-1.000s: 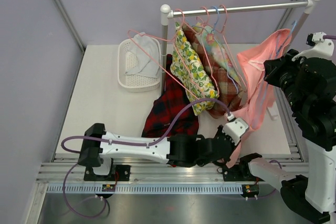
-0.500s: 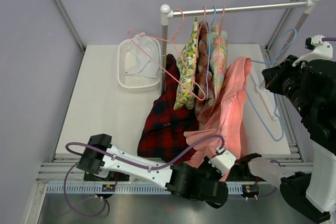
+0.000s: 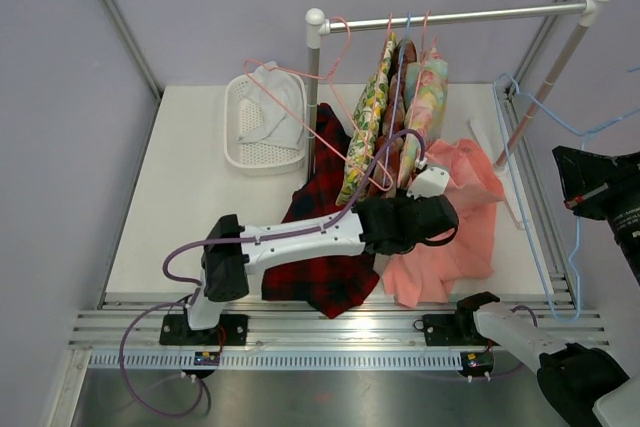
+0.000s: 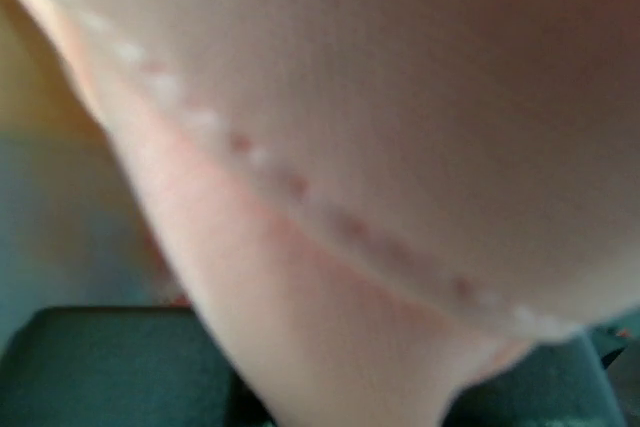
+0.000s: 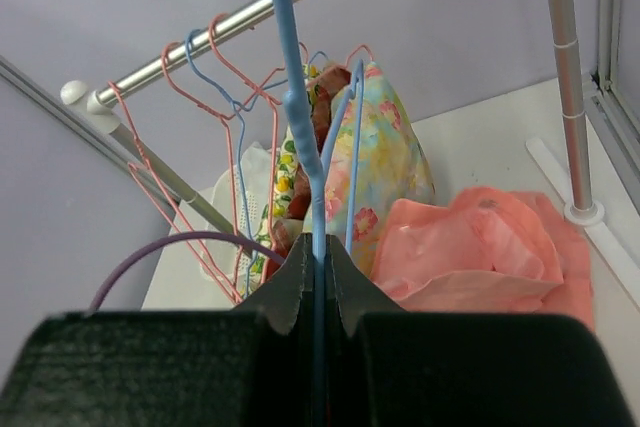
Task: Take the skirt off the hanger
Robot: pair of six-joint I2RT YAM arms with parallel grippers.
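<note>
Pink skirt [image 3: 458,242] heaped on table [image 3: 200,197], centre-right of frame, free of hanger. Left gripper [image 3: 437,221] pinched shut on its fabric, probably to pull it clear. Right gripper [image 5: 318,272] clamps blue hanger [image 5: 297,97], held apart at the right edge.

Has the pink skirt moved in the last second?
Yes. The skirt dropped from beside the right post down onto the table left of it, off the hanger.
</note>
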